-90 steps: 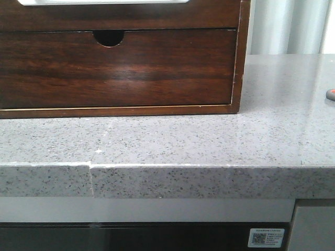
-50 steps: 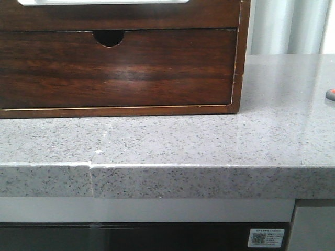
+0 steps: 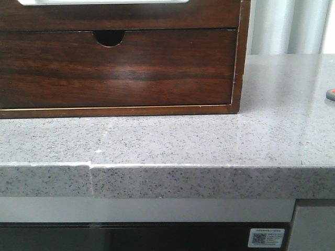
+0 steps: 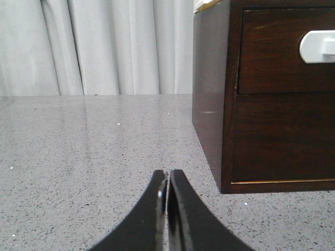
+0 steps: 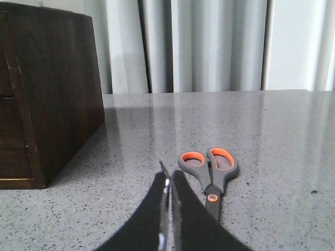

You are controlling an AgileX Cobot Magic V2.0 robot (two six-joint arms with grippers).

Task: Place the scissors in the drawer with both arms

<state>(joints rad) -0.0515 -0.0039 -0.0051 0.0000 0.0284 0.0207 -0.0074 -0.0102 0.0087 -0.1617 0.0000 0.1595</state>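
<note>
- Left gripper pinched closed, empty, low over the table beside the cabinet.
- Right gripper closed too, empty, just beside the scissors.

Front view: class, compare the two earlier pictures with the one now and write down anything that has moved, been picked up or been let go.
Nothing has visibly changed. The scissors lie at the same spot at the right edge of the counter, the drawer and the notched drawer below it stay shut, and no gripper enters this view.
</note>
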